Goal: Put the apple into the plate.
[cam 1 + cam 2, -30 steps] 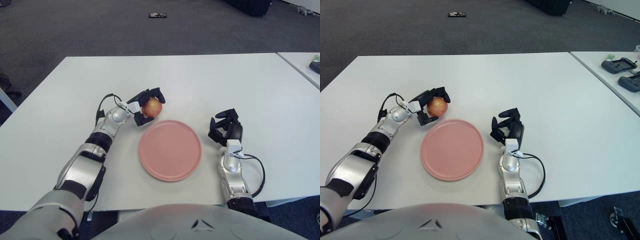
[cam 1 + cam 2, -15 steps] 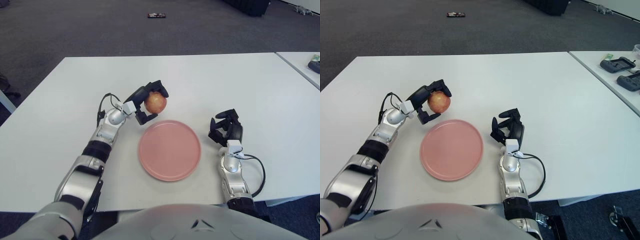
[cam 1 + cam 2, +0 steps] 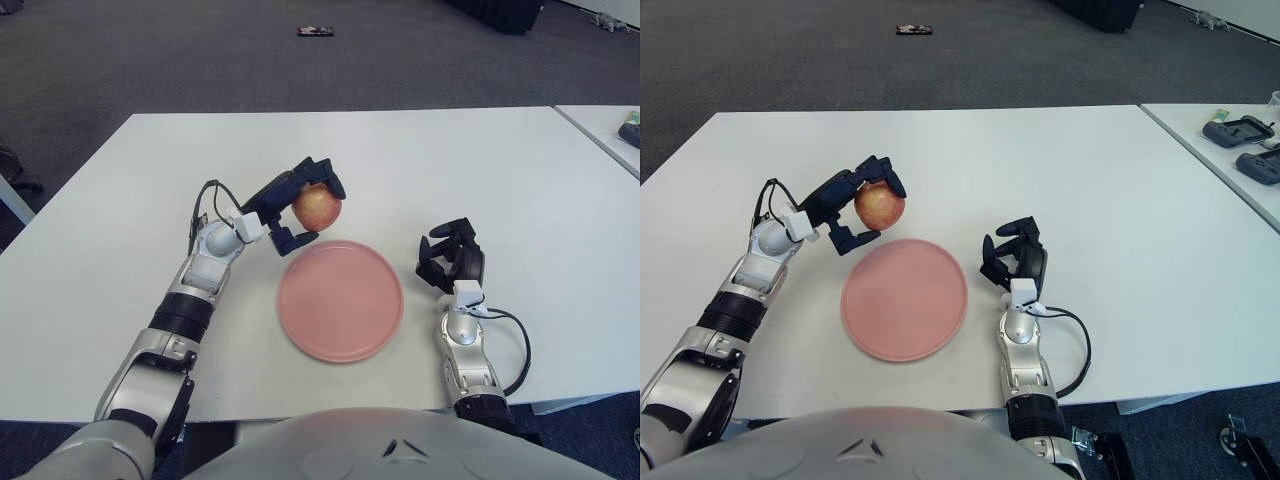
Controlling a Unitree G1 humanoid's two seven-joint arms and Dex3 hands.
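Apple [image 3: 316, 207] is up off the table right now, clamped in the left hand [image 3: 296, 206]. We see the dark fingers [image 3: 322, 176] wrapped over its top and another one hooked under its lower left side, so it's a proper grasp, not just a nudge. The fruit is red with a yellowish patch and sits at the far tip of that hand, out past the knuckles.

Just below and to the right of the hand we have the pink plate [image 3: 340, 300], a plain round one lying flat on the white table [image 3: 450, 170]. Nothing is in it; the whole inside shows bare pink. The apple hangs near the plate's far left rim, apart from it, and we can't tell for sure whether it's over the rim or just outside it.

The right hand [image 3: 451, 258] shows just beside the plate's right edge, fingers curled in with nothing between them. A black cable [image 3: 518, 345] loops off its wrist on the outer side.

Further right, another white table [image 3: 1230, 150] carries a couple of dark devices [image 3: 1237, 131]. Out on the grey floor past the table lies a small dark object [image 3: 316, 31].
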